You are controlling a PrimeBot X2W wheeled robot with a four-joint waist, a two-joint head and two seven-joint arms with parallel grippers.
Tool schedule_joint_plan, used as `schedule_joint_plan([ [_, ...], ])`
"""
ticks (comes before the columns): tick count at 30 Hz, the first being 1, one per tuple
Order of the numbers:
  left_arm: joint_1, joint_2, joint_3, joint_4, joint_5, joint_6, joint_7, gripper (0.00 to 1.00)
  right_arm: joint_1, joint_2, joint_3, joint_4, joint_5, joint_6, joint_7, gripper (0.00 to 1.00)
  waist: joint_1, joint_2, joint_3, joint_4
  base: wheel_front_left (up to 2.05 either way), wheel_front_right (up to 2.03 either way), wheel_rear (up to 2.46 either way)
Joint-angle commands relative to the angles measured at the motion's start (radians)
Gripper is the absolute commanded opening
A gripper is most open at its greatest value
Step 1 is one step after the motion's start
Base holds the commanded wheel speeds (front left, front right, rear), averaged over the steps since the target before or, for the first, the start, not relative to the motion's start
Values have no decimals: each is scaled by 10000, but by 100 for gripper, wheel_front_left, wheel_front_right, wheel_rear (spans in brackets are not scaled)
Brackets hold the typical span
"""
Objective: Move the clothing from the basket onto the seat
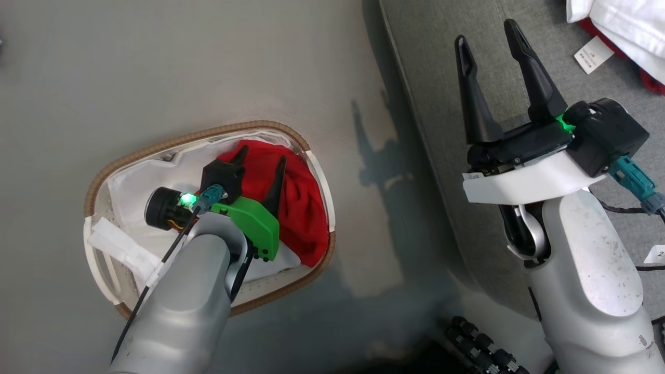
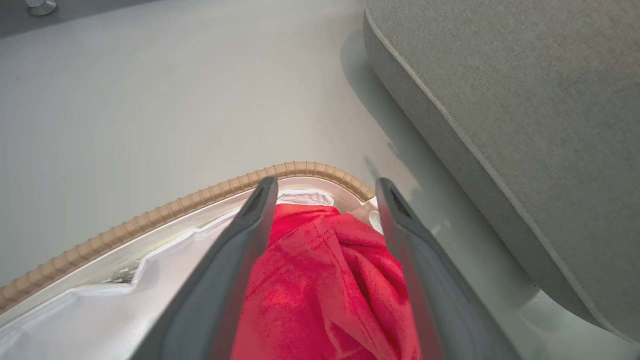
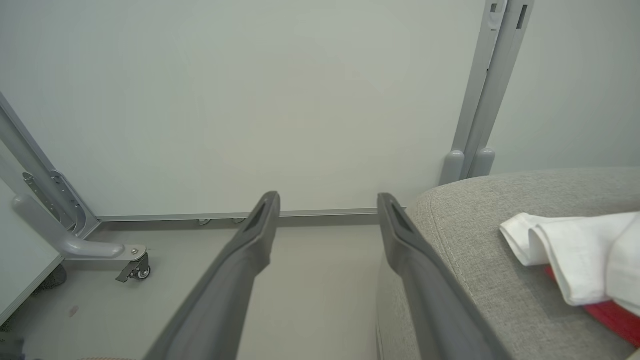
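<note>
Over the basket (image 1: 234, 126), left claw (image 1: 263, 154) spread wide astride red garment (image 1: 301, 208), right claw (image 1: 484, 32) released above seat (image 1: 431, 78)

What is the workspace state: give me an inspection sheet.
Surface: smooth pale grey floor, shadowed by the arms.
Job's things: oval white plastic basket with brown woven rim holds a plain red garment on its white fabric liner; large grey fabric sofa carries a red-and-white garment.
Clutter: white paper label on the sofa.
Grippers: left gripper open, fingers either side of the red garment; right gripper open, empty, over the sofa.
Cables: black cable along the left forearm; teal connector at the right wrist.
Surroundings: pale wall, grey metal frame on a castor.
</note>
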Motion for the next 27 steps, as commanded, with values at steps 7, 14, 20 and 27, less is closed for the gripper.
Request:
schedule_joint_plan([
  [7,-796,86,-782,1334,-588,-43,-9,100,-294,-8,198,-223,189,-14,-5,100,-1,0,1106,-737,0,0,0],
  [14,-1404,76,-1365,2859,-829,-40,291,100,-308,-10,204,-340,220,-14,-5,100,-1,0,1451,-872,0,0,0],
  [20,-1765,83,-1630,3647,-624,176,624,100,-328,-10,137,-522,165,-14,-3,100,-1,0,1710,-921,0,0,0],
  [27,-1889,328,-1781,3938,-571,462,1116,100,-442,-11,225,-695,107,-14,-4,100,-1,0,1859,-958,0,0,0],
])
